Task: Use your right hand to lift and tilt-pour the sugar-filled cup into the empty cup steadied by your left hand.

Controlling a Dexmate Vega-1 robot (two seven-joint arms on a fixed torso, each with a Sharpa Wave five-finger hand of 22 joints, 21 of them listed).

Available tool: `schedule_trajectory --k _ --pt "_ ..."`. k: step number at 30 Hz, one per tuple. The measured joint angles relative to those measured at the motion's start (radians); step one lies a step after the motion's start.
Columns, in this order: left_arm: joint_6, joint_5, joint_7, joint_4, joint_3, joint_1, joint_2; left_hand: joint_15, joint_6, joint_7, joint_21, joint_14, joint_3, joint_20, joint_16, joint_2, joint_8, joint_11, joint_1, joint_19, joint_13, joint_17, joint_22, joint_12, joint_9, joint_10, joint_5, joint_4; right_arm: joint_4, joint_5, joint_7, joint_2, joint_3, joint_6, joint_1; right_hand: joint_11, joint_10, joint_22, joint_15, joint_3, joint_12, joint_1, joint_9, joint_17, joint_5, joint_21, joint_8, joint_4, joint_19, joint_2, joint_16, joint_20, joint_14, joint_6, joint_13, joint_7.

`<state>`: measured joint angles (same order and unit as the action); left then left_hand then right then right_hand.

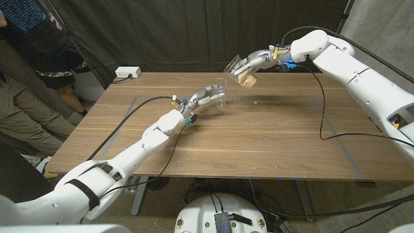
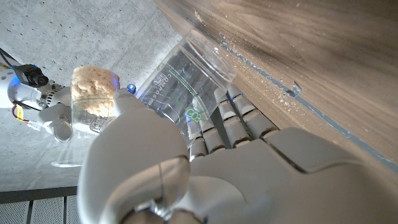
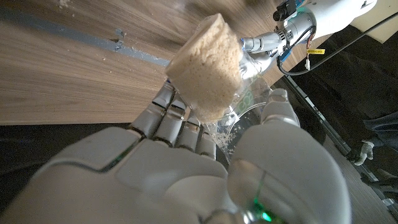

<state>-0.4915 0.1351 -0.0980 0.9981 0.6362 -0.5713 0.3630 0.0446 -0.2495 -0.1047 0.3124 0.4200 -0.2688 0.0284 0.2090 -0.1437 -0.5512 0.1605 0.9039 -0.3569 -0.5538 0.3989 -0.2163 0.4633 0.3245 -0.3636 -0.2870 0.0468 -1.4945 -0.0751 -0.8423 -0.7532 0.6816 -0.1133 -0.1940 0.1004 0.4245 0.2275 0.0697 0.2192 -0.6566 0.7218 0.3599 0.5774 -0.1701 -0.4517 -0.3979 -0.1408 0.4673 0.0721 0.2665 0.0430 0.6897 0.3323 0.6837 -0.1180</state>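
My left hand (image 1: 204, 98) grips a clear empty cup (image 1: 220, 88) in the air above the wooden table (image 1: 272, 142). The left wrist view shows the empty cup (image 2: 186, 78) between my left hand's fingers (image 2: 239, 121) and thumb. My right hand (image 1: 257, 62) holds the sugar-filled cup (image 1: 244, 74) in the air just right of and above the empty one, tilted with its mouth toward it. In the right wrist view the sugar (image 3: 207, 68) sits packed in the cup's base, gripped by my right hand (image 3: 186, 168). The cups are apart.
Scattered sugar grains (image 2: 277, 87) lie on the table by a blue tape line (image 1: 337, 133). A white power strip (image 1: 127, 72) sits at the far left corner. A person (image 1: 35, 58) stands beyond the table's left side. Cables trail from both wrists.
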Motion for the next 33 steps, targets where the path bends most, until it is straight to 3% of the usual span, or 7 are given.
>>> schedule_trajectory --k 33 --pt "0.062 -0.004 0.006 0.111 0.01 -0.047 0.033 0.0 0.0 0.0 0.006 0.0 0.0 0.0 0.0 0.005 -0.004 -0.002 0.005 0.0 -0.005 0.003 0.0 0.003 0.0 -0.002 0.0 0.009 0.016 0.08 -0.11 0.011 0.044 0.036 0.047 -0.002 0.009 -0.005 -0.001 0.0 0.004 0.001 0.0 0.009 0.001 0.0 0.0 0.0 0.0 0.003 0.007 0.0 0.009 0.007 0.0 0.0"
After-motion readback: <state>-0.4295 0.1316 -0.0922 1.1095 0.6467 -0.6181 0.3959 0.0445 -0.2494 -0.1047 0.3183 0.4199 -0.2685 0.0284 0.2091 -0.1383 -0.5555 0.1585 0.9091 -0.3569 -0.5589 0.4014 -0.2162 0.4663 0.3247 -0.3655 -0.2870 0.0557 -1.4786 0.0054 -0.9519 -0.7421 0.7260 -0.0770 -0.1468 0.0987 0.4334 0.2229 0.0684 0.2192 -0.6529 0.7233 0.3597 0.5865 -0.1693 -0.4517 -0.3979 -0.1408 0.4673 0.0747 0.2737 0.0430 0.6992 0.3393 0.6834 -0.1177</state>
